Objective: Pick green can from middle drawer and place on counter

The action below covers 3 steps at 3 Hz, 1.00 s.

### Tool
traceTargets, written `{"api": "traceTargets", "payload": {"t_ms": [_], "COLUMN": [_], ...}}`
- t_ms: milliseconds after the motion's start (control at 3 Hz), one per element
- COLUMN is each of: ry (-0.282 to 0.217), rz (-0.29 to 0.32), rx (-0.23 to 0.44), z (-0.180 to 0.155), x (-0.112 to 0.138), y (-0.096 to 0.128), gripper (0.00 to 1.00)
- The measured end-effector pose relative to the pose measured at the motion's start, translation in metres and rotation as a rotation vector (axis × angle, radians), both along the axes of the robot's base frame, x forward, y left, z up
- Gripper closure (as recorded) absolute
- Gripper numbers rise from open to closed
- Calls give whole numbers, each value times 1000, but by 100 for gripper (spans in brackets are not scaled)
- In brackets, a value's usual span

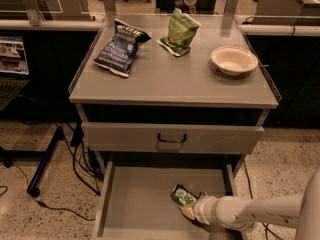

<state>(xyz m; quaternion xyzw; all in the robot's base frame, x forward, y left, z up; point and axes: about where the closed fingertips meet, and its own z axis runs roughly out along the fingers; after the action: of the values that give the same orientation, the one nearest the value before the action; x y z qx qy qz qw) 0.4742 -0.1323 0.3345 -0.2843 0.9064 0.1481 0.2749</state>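
Observation:
The green can point(182, 195) lies on its side on the floor of the open middle drawer point(137, 201), right of its middle. My gripper point(189, 209) reaches in from the lower right on a white arm and sits right against the can's near right end. Whether it has hold of the can does not show. The counter point(170, 81) is the grey top of the cabinet, above the drawers.
On the counter lie a blue chip bag point(120, 46) at the back left, a green snack bag point(179, 31) at the back middle and a cream bowl point(234, 60) at the right. A closed drawer front with a dark handle point(171, 138) sits just above the open drawer. Cables and a stand foot lie on the floor at the left.

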Motion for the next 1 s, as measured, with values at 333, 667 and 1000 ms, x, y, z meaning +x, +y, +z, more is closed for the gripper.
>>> {"api": "traceTargets", "payload": {"t_ms": [333, 667, 1000], "ry": [0, 0, -44], "rz": [0, 0, 27], "rx": [0, 0, 1], "z": [0, 5, 24], "x": [0, 0, 13], "y": [0, 0, 1], "gripper": [100, 100, 100]}}
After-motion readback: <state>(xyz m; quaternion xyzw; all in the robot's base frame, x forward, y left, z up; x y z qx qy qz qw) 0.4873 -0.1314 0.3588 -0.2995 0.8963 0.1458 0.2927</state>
